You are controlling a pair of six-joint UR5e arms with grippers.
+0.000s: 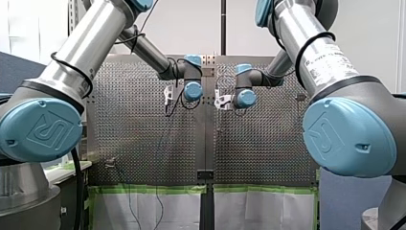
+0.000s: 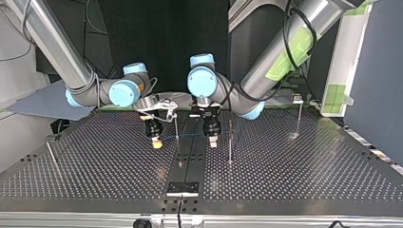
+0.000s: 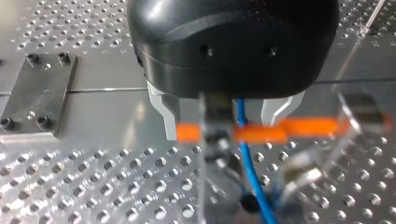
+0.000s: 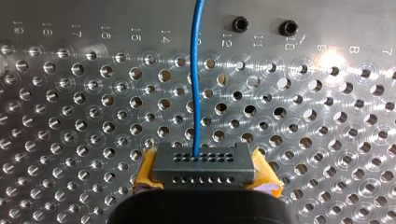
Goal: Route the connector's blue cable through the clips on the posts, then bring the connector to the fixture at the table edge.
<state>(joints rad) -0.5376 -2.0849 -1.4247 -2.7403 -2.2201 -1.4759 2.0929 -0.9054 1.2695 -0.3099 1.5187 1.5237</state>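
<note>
a pale, evenly lit wall (image 1: 191, 28) stands beyond the perforated table (image 1: 143, 143) in the front view, with white sheets (image 1: 158, 211) edged in green tape (image 1: 153, 189) along its near edge. in the top view a black backdrop (image 2: 157, 42) fills the far side, and a dark blue partition (image 2: 380, 80) stands at the right.

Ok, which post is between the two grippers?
The thin post midway across the top view; the blue cable crosses it. The other three stand farther out.
</note>
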